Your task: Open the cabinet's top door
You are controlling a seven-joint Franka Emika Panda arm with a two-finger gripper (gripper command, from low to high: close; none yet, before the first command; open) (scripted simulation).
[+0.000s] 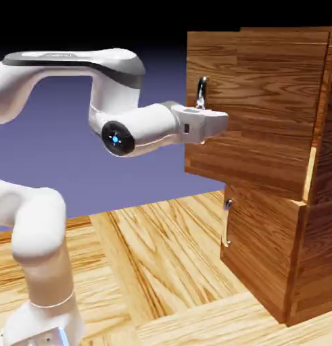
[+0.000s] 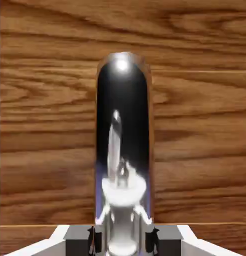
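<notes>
The cabinet of reddish-brown wood stands at the exterior view's right. Its top door stands swung out from the cabinet body, with a gap showing along its right edge. My gripper reaches in from the left and is shut on the top door's silver bar handle, whose upper end rises above the hand. In the hand view the chrome handle runs upright between the two grey fingertips, in front of the door's wood. My gripper clamps its lower part.
The lower door sits shut under the top door, with a short silver handle at its left edge. The wooden table spreads below the arm. My forearm and elbow hang to the left of the door.
</notes>
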